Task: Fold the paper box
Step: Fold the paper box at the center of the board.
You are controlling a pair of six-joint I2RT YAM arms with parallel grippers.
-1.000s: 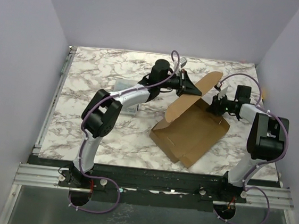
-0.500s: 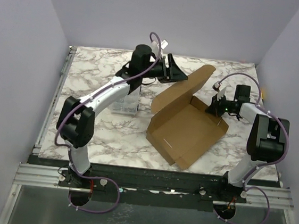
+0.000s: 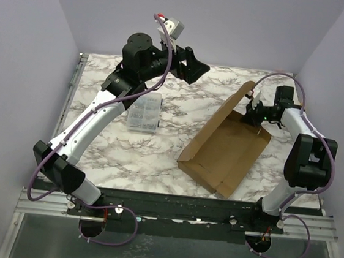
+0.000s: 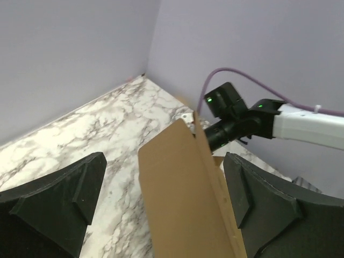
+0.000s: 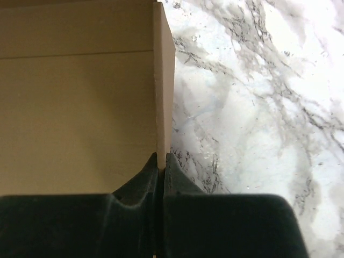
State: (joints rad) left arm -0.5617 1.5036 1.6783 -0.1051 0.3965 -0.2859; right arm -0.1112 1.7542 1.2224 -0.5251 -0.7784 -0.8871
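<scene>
Clamped tight, my right gripper [image 5: 161, 158] pinches one thin side wall of the paper box [image 3: 225, 150]. My left gripper [image 3: 195, 68] gapes wide and empty, raised over the far side of the marble table [image 3: 108, 153]. The box lies open on the table's right half, its long flap tilted up. A clear plastic case [image 3: 144, 112] sits well apart to the left. I judge the cardboard light, stiff across panels, willing only at creases, and apt to slide. I would grip flap edges close to a crease, not mid-panel.
</scene>
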